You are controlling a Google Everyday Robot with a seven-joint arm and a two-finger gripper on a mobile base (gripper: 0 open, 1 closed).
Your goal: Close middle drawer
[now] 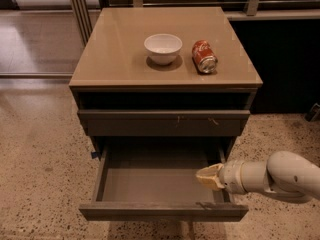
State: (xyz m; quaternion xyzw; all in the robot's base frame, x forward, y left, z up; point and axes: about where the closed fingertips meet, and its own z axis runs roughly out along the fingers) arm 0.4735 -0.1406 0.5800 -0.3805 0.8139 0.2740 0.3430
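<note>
The arm is cut off at right; its gripper sits over the open middle drawer, and it is closed.

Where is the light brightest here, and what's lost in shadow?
Camera view: the cabinet top shows a soft sheen, the bowl casts a small shadow; the recess under the top is nearly black; the middle drawer is dim, the gripper pale over its right side.

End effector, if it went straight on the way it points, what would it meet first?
The end effector points down and left across the open middle drawer, so probably its floor.
</note>
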